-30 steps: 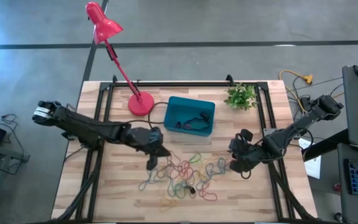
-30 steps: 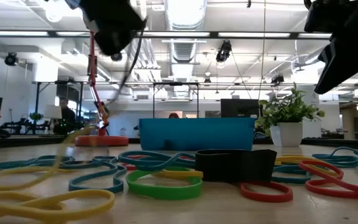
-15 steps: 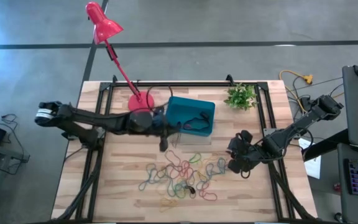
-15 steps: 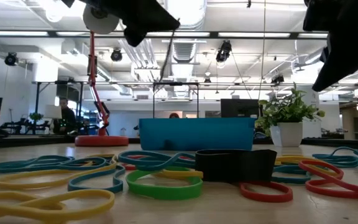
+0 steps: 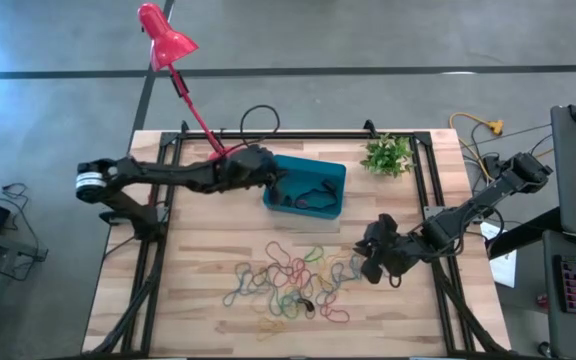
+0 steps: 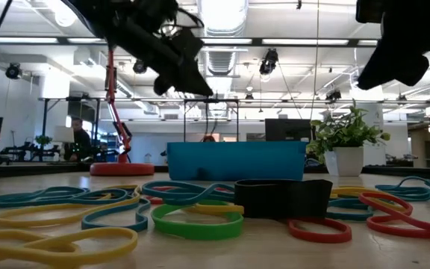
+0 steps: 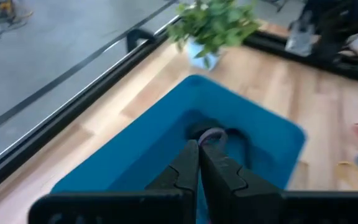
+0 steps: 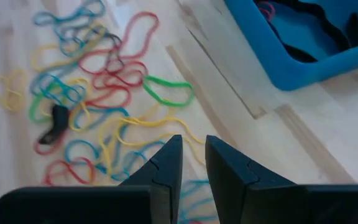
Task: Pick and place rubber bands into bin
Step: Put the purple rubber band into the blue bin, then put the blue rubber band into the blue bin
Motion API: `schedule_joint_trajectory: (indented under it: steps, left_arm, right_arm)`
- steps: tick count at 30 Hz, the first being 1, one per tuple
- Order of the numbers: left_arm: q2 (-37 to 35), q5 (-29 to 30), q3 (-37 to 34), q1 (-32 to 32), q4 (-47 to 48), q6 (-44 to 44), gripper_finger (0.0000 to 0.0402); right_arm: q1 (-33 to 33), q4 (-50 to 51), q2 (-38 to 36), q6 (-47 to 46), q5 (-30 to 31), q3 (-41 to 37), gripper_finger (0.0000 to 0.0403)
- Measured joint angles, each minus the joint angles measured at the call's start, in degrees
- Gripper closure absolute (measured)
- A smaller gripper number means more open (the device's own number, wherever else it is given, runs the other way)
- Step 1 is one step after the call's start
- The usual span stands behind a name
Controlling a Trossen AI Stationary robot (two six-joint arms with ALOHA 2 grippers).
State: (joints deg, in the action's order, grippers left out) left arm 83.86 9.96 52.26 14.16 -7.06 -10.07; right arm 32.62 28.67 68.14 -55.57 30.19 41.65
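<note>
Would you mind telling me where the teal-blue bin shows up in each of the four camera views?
High view: the bin sits above centre, beside the left gripper.
Low view: centre, behind the rubber bands.
Left wrist view: fills the middle, beyond the shut fingers.
Right wrist view: one corner, far from the fingers.
Shared landmark: the potted plant, missing only from the right wrist view.

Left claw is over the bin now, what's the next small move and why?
Probably open the left claw. It hangs shut above the bin, and the left wrist view shows a thin band past its tips, lying in the bin. Opening here should drop nothing, as the claw is empty. The right claw hovers above the rubber bands on the table.
</note>
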Motion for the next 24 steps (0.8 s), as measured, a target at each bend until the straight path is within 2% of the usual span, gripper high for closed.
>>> schedule_joint_trajectory:
  steps: [7, 12, 18, 24]
  left_arm:
    - [3.31, -1.75, -0.06, 1.21, 0.48, -0.01, 0.0391]
    - [3.98, -2.51, -0.1, 1.24, 0.83, 0.0, 0.035]
    - [2.99, -2.63, 0.01, 1.22, 3.67, 0.0, 0.0298]
    - [1.53, -2.77, -0.06, 1.24, 7.07, 0.04, 0.0264]
  right_arm:
    - [0.0, -1.67, 0.0, 0.0, -0.81, 0.0, 0.0321]
    - [-0.02, -1.61, 0.08, 0.41, -4.13, 0.0, 0.0288]
    - [0.15, -1.53, 1.94, 3.7, -14.45, -1.34, 0.026]
    - [0.09, -2.26, 6.79, 3.74, -15.22, -1.81, 0.0255]
